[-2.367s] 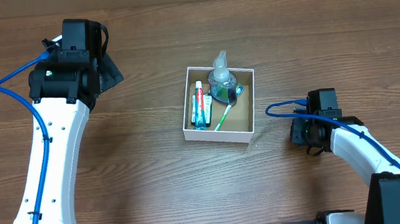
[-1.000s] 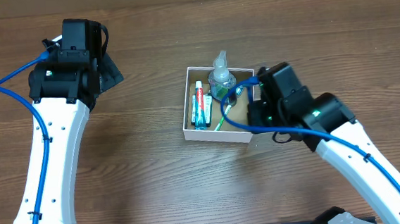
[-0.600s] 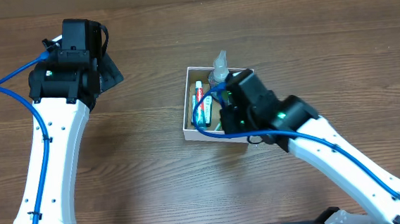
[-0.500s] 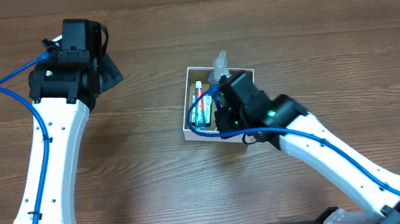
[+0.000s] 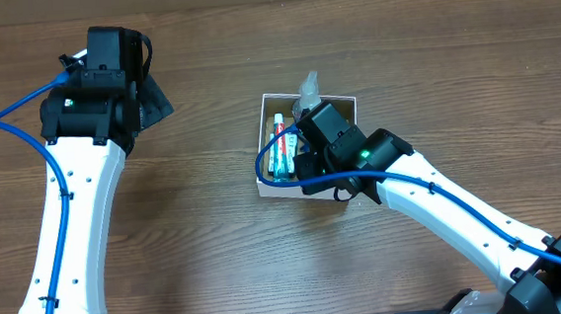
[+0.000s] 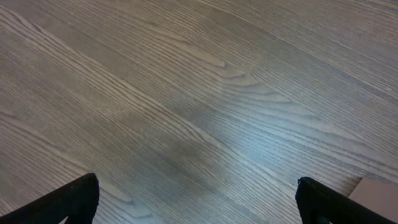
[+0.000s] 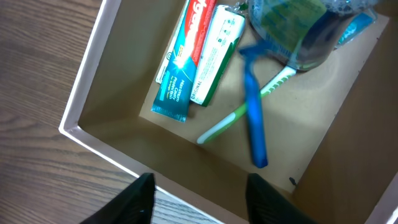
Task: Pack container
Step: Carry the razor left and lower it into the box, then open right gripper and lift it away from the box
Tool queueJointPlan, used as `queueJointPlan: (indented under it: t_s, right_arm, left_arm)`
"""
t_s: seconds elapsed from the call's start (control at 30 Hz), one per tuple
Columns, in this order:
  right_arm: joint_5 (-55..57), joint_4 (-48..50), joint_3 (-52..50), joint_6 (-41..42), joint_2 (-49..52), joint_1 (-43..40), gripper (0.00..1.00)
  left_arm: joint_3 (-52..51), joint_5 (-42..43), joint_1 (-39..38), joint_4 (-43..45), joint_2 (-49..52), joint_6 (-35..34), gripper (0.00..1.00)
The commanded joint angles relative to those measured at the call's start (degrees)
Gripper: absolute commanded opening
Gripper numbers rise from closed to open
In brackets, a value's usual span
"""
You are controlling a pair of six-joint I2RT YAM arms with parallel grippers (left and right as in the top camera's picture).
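The container (image 5: 263,143) is a shallow square cardboard box with white walls, mid-table. It holds a toothpaste tube (image 7: 184,62), a green and white box (image 7: 216,53), a green toothbrush (image 7: 233,119), a blue handled tool (image 7: 254,121) and a clear bottle of green liquid (image 7: 297,28). My right gripper (image 5: 307,161) hangs over the container's front half; in the right wrist view (image 7: 202,200) it is open and empty above the front wall (image 7: 134,163). My left gripper (image 5: 151,99) is far left, open and empty over bare wood (image 6: 199,205).
The wooden table (image 5: 197,242) surrounds the container. My right arm (image 5: 443,210) stretches from the lower right across to the box. My left arm (image 5: 72,221) runs along the left side. A pale cardboard corner (image 6: 380,194) shows in the left wrist view.
My right arm has swung left from the table's right side to over the container, then further toward its left half. The left arm has not moved.
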Motion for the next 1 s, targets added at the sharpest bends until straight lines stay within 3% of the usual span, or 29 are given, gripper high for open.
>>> queueJointPlan:
  t_s: [0.0,0.23,0.4,0.43,0.47,0.67,0.97]
  right_arm:
    - [1.7,-0.17,1.49,-0.31,-1.22,0.28,0.52]
    - [11.21,-5.6,1.49,2.1,-9.9,-2.67,0.56]
    - [11.08,-10.56,1.49,2.23,-21.11,-12.02,0.58]
    - [11.13,-10.91,1.49,2.19,-22.64,-13.25,0.69]
    - [11.15,-10.95,1.49,1.73,-23.89,-14.29,1.0]
    - [11.56,-10.84,1.49,0.28,-29.31,-18.67,1.0]
    - [11.54,-10.88,1.36,0.31,-28.7,-18.8,1.0]
  left_arm:
    - [0.44,-0.11,-0.07,0.17,-0.33,1.14,1.0]
    - [0.44,-0.11,-0.07,0.17,-0.33,1.14,1.0]
    - [0.44,-0.11,-0.07,0.17,-0.33,1.14,1.0]
    - [0.44,-0.11,-0.07,0.17,-0.33,1.14,1.0]
    - [0.44,-0.11,-0.07,0.17,-0.33,1.14,1.0]
    - [0.44,-0.11,-0.07,0.17,-0.33,1.14,1.0]
    - [0.44,-0.11,-0.07,0.17,-0.33,1.14,1.0]
